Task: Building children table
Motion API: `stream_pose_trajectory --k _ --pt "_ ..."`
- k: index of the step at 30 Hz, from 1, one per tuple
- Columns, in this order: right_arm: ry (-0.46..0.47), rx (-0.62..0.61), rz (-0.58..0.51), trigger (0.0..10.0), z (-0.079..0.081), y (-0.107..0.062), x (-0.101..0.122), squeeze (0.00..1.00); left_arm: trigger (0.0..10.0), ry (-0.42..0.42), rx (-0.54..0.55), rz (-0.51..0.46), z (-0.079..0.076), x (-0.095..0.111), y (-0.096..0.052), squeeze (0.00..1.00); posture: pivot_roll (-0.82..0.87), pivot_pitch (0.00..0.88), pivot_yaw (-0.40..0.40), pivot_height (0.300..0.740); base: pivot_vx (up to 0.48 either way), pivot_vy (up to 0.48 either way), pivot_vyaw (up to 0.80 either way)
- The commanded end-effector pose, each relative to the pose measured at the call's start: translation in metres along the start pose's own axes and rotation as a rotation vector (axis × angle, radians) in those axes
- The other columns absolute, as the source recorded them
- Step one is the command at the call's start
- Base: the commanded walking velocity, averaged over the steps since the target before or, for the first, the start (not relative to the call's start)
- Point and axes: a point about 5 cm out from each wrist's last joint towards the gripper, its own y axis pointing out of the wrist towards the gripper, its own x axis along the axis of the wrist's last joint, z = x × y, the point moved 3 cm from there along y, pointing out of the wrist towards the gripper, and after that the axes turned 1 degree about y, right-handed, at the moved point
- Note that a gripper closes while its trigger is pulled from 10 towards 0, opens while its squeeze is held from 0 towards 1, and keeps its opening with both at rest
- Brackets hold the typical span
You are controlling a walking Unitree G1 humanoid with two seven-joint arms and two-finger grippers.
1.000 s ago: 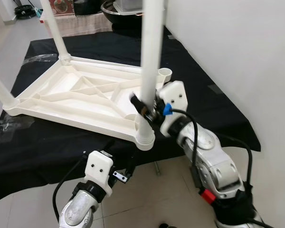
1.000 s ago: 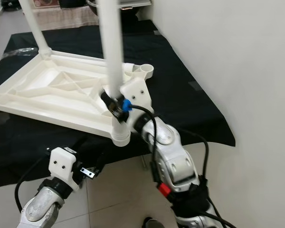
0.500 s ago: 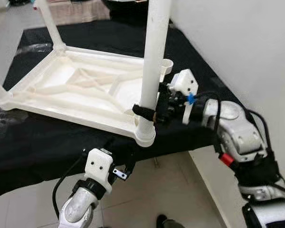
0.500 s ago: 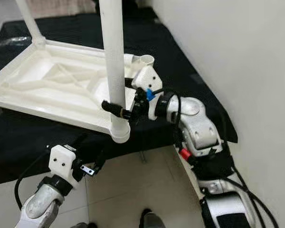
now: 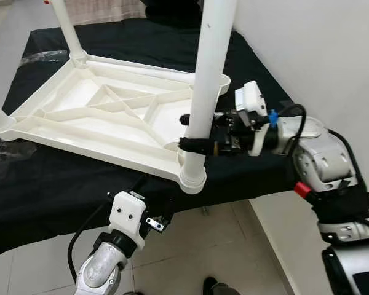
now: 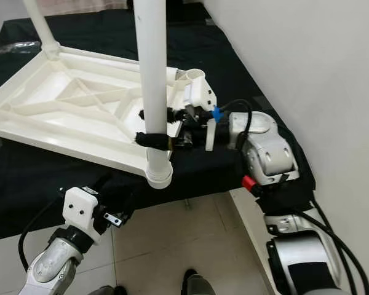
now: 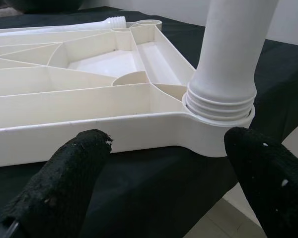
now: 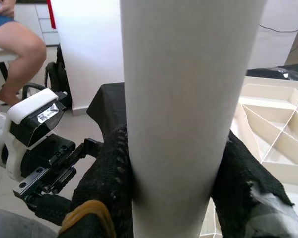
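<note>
Right wrist view: right gripper (image 8: pixel 176 198) clamped around white table leg (image 8: pixel 188 99) (no legible writing), left gripper (image 7: pixel 164 183) spread.

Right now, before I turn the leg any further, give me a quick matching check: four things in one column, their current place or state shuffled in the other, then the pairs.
Things
1. right gripper
2. left gripper
3. white leg
4. tabletop

States
A. upside down on the black cloth
B. open, low in front of the table's near edge
C. upright in the near corner socket
D. clamped around the leg just above the socket

Pairs: 1-D, 2-B, 3-C, 4-A
</note>
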Motion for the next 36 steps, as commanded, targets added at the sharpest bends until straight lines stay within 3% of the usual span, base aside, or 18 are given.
stream_pose_trajectory --k 1,5,10,11,12,13,14,15,16,18,19,29,30,31,36 --pt "0.014 0.055 0.008 0.0 0.007 0.0 -0.005 0.0 10.0 -0.005 -0.004 0.014 0.0 -0.002 -0.003 0.0 -0.01 0.229 -0.016 0.74 0.0 0.0 0.0" --pt "0.021 0.05 0.019 0.0 0.009 -0.003 -0.009 0.0 10.0 -0.006 -0.005 0.014 -0.001 -0.001 -0.003 0.0 -0.01 0.243 -0.017 0.74 0.0 0.0 0.0" --pt "0.037 -0.089 0.056 0.0 0.005 -0.001 -0.023 0.0 10.0 -0.006 -0.005 0.013 0.001 0.001 -0.004 0.0 -0.02 0.279 -0.001 0.74 0.0 0.0 0.0" --pt "0.093 -0.236 0.094 0.0 0.005 0.007 -0.039 0.0 10.0 -0.005 -0.003 0.013 0.003 0.001 -0.006 0.0 -0.02 0.279 -0.002 0.74 0.0 0.0 0.0" --pt "0.093 -0.236 0.094 0.0 0.005 0.007 -0.039 0.0 10.0 -0.005 -0.003 0.013 0.003 0.001 -0.006 0.0 -0.02 0.279 -0.002 0.74 0.0 0.0 0.0" --pt "0.128 -0.34 0.125 0.0 0.007 0.012 -0.05 0.0 10.0 -0.004 -0.001 0.013 0.003 0.002 -0.007 0.0 -0.02 0.283 -0.004 0.74 0.0 0.0 0.0" --pt "0.185 -0.812 0.221 0.0 -0.012 0.0 -0.076 0.0 10.0 -0.003 0.001 0.015 0.004 0.002 -0.008 0.0 -0.03 0.277 -0.01 0.74 0.0 0.0 0.0" --pt "0.266 -0.908 0.294 0.0 0.011 0.006 -0.103 0.0 10.0 -0.002 0.001 0.018 0.004 0.001 -0.009 0.0 -0.02 0.266 -0.001 0.74 0.0 0.0 0.0" --pt "0.266 -0.908 0.294 0.0 0.011 0.006 -0.103 0.0 10.0 -0.002 0.001 0.018 0.004 0.001 -0.009 0.0 -0.02 0.266 -0.001 0.74 0.0 0.0 0.0" --pt "0.351 -0.926 0.348 0.0 0.041 0.017 -0.124 0.0 10.0 0.0 0.0 0.023 0.004 0.0 -0.009 0.0 -0.02 0.265 0.003 0.74 0.0 0.0 0.0" --pt "0.374 -0.854 0.332 0.0 0.05 0.027 -0.126 0.0 10.0 0.0 -0.003 0.026 0.003 -0.001 -0.008 0.0 -0.02 0.251 0.009 0.74 0.0 0.0 0.0" --pt "0.323 -0.913 0.301 0.0 0.023 0.029 -0.109 0.0 10.0 -0.006 -0.01 0.022 0.003 -0.001 -0.005 0.0 -0.04 0.257 -0.003 0.74 0.0 0.0 0.0" --pt "0.31 -0.917 0.293 2.1 0.018 0.029 -0.104 0.0 10.0 -0.005 -0.008 0.018 0.003 0.0 -0.004 0.0 -0.05 0.258 -0.006 0.74 0.0 0.0 0.0" --pt "0.295 -0.922 0.279 10.0 0.016 0.029 -0.097 0.0 10.0 -0.004 -0.005 0.016 0.003 0.0 -0.004 0.0 -0.06 0.255 -0.009 0.74 0.0 0.0 0.0" --pt "0.276 -0.898 0.228 10.0 0.015 0.035 -0.084 0.0 10.0 -0.006 -0.004 0.015 0.003 0.001 -0.003 0.0 -0.07 0.254 -0.006 0.74 0.0 0.0 0.0"
